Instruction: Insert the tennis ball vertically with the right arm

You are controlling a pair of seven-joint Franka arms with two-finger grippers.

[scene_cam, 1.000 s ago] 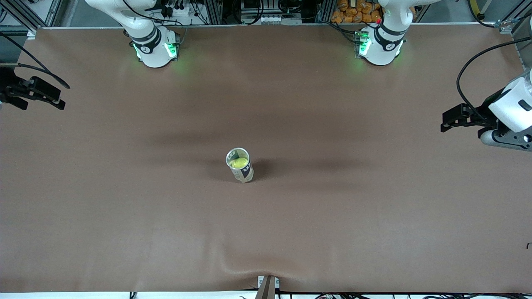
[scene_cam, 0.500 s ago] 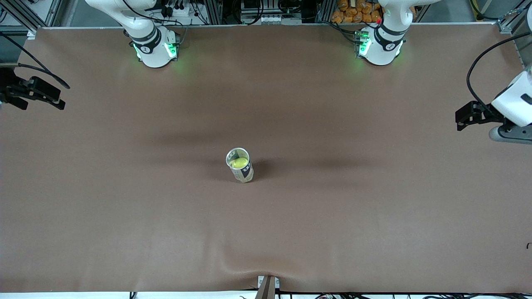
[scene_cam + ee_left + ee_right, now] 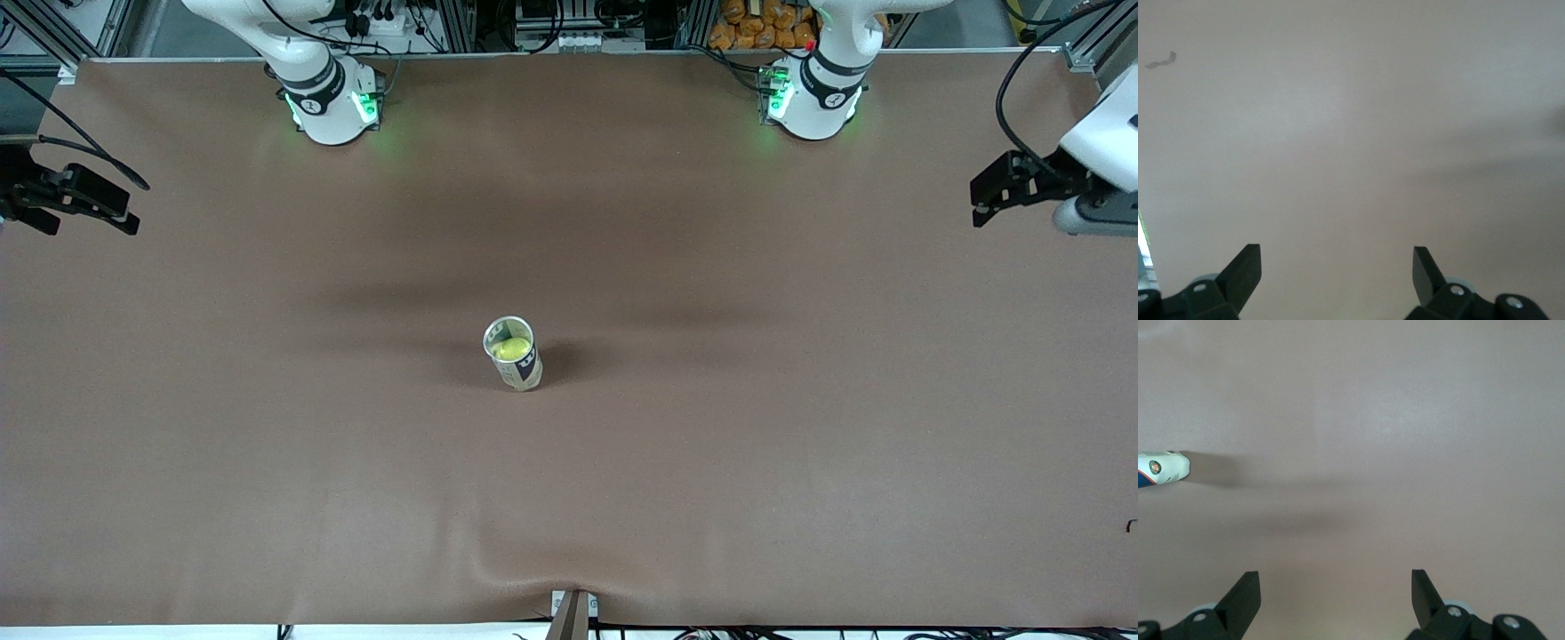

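Right claw up in the air over the table's edge at the right arm's end, spread wide with nothing between the fingers. Only brown tabletop under it in the right wrist view, plus the can off toward one side.

Yellow-green tennis ball already down inside the can, visible through the open mouth. Can upright near the middle of the brown table, leaning slightly in the front view, with a white and dark blue label and a shadow stretching toward the left arm's end. Ball and can well apart from both claws.

Left claw up over the left arm's end of the table, also spread wide and holding nothing, with bare tabletop below the fingers. A small dark scrap lying on the cover in the left wrist view.

Both arm bases standing at the table edge farthest from the front camera, green lights glowing on each. Small metal bracket at the edge nearest the front camera, with the cover rucked up around it.
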